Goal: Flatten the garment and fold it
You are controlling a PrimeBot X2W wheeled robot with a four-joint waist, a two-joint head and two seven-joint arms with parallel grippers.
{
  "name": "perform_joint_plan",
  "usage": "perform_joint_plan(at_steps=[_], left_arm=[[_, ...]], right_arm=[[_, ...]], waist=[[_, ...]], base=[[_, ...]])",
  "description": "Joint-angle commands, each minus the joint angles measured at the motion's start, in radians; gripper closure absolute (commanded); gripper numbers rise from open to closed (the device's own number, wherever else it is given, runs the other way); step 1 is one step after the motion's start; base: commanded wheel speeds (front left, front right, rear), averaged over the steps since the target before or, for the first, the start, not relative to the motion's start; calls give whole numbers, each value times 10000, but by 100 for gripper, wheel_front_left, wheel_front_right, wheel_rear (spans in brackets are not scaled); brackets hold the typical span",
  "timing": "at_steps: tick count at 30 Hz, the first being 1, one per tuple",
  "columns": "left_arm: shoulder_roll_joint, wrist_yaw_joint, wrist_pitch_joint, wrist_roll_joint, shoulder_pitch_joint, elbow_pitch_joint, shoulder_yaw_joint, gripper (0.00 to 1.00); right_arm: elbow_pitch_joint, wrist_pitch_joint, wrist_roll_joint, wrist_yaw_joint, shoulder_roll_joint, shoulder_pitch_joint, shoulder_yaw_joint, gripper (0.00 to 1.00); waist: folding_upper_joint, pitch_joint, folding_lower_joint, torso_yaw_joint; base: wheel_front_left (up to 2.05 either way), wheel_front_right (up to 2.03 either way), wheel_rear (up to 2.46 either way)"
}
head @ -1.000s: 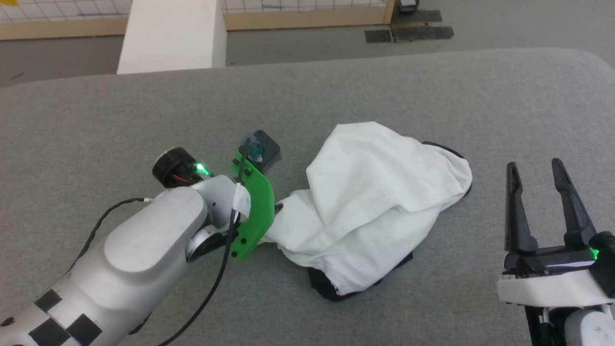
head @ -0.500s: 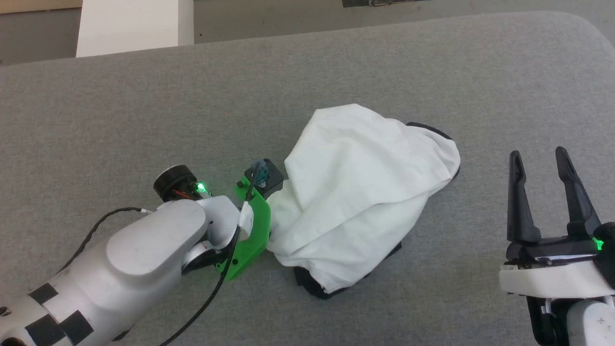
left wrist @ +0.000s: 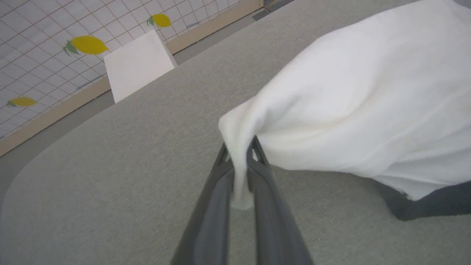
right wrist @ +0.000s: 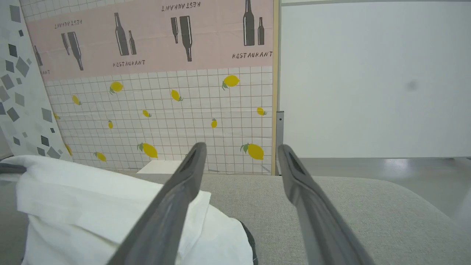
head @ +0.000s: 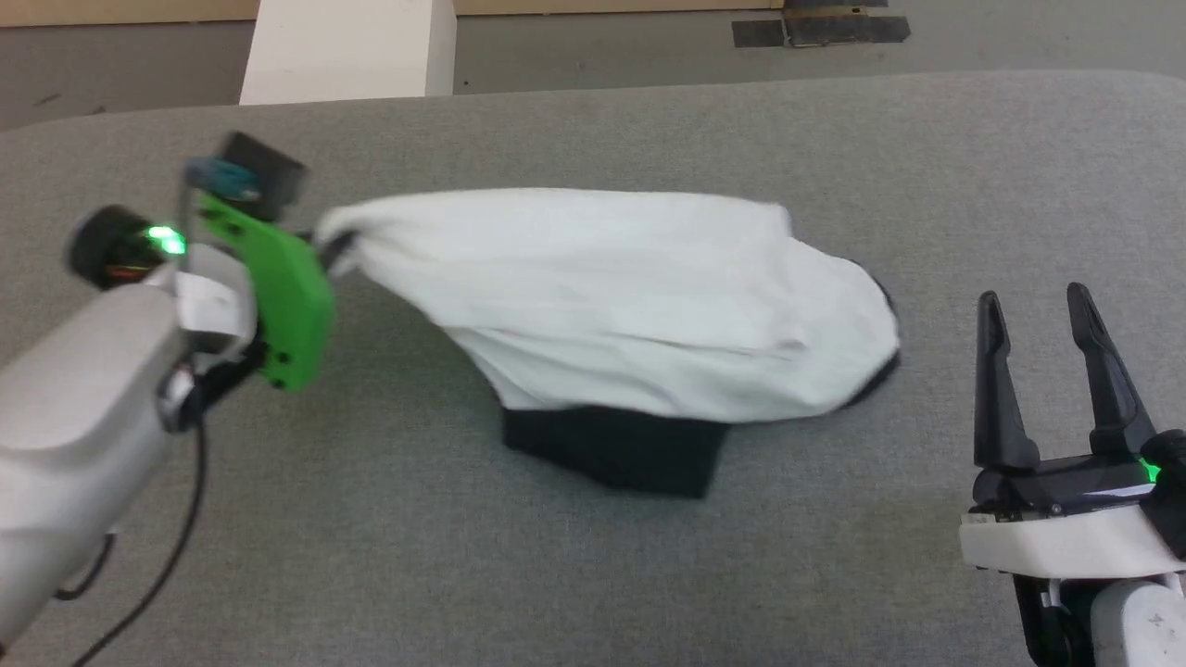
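Closest to the camera, down in the lower right corner, the right claw (head: 1032, 301) just sits there with its two dark fingers spread wide and nothing between them, parked a bit off the right end of the shirt. Over on the left, the left claw (left wrist: 240, 154) is clamped tight on a bunched-up white corner of the T-shirt (head: 630, 296); you can see the cloth squeezed between the two fingers in the wrist view, and that end is held up off the grey worktop (head: 649, 130). The green bracket (head: 278, 306) on that wrist hides most of the fingers from the head camera. The shirt stretches out sideways from that grip across the middle of the worktop, white body on top and pretty wrinkly, with a black sleeve (head: 616, 454) poking out from under its near edge and a sliver of black at the right end, which looks like it's resting on the surface. Past the far edge of the worktop there's a white block (head: 347, 46) on the grey floor (head: 602, 46), and behind that a tiled wall with lemons (right wrist: 165, 110) on it.
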Motion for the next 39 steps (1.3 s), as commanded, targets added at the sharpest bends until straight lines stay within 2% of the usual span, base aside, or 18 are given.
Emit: perform_joint_plan(at_steps=[1,4,9,14,15,16,23,27,31,39], left_arm=[[147,166,-158,-122,57,376,108,100],[245,450,-471,-34,277,1377,136,100],[-45,851,-627,-231,835,3179,128,100],[-534,722,-893,-462,1269,4485,113,100],[-632,691,-1013,-488,1289,4640,136,64],[-733,647,-1265,-416,1268,4782,118,0],[-1082,328,-3128,61,318,5233,277,0],[-1166,-3,-3405,540,-450,4599,23,0],[-1101,-252,-2900,682,-876,3148,-240,0],[-242,-517,472,203,-935,-691,-1403,0]], right_arm=[[-51,-51,-97,-15,3,32,39,0],[-41,-51,-114,-15,3,3,100,0],[-19,-51,-148,-15,3,-37,132,0],[27,-51,-189,-15,3,-47,128,0],[38,-51,-200,-15,3,-32,120,0],[51,-51,-211,-15,3,-5,111,0],[136,-51,-294,-15,3,237,128,0],[159,-51,-298,-15,3,436,105,0],[144,-51,-257,-15,3,609,87,0],[103,-51,-161,-15,3,689,160,0]], waist=[[0,47,-1,-32],[0,149,-1,-137],[0,301,-1,-297],[0,361,-1,-320],[0,339,-1,-296],[0,295,-1,-250],[0,-262,-1,132],[0,-652,-1,338],[0,-853,-1,437],[0,-770,-1,273]], base=[[0,0,0],[0,0,0],[0,0,0],[0,0,0],[0,0,0],[0,0,0],[0,0,0],[0,0,0],[0,0,0],[0,0,0]])
